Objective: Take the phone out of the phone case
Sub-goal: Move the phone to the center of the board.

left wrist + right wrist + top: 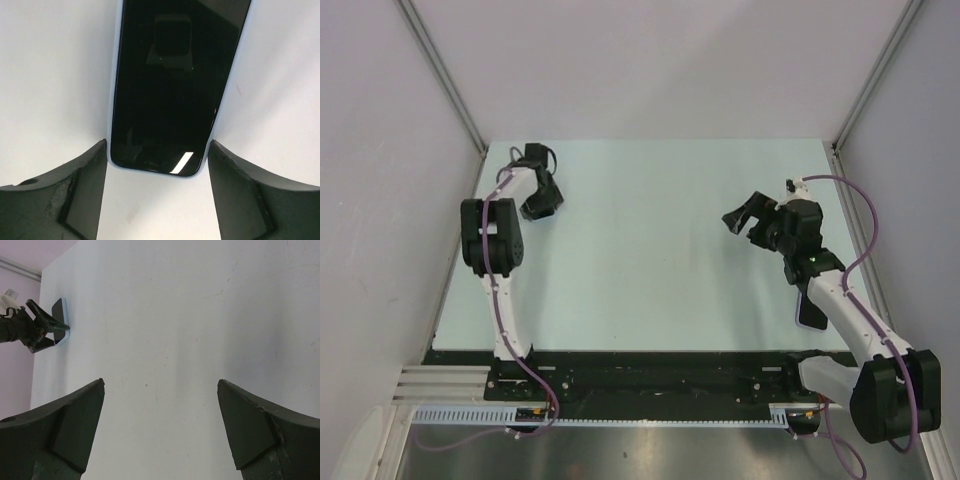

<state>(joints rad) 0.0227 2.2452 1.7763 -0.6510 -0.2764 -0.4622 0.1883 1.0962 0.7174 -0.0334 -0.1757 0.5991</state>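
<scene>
My left arm (498, 300) rises from the lower left of the top view to a black elbow, then bends up and to the right. There my left gripper (542, 203) points down and a little right. In my left wrist view, its fingers (75, 195) stand at both lower corners, and the tips press on the two long sides of the phone (175, 85).

My right arm (855, 315) goes from the lower right corner up and left. My right gripper (742, 226) is at the middle right, its jaws spread wide and holding nothing.
</scene>
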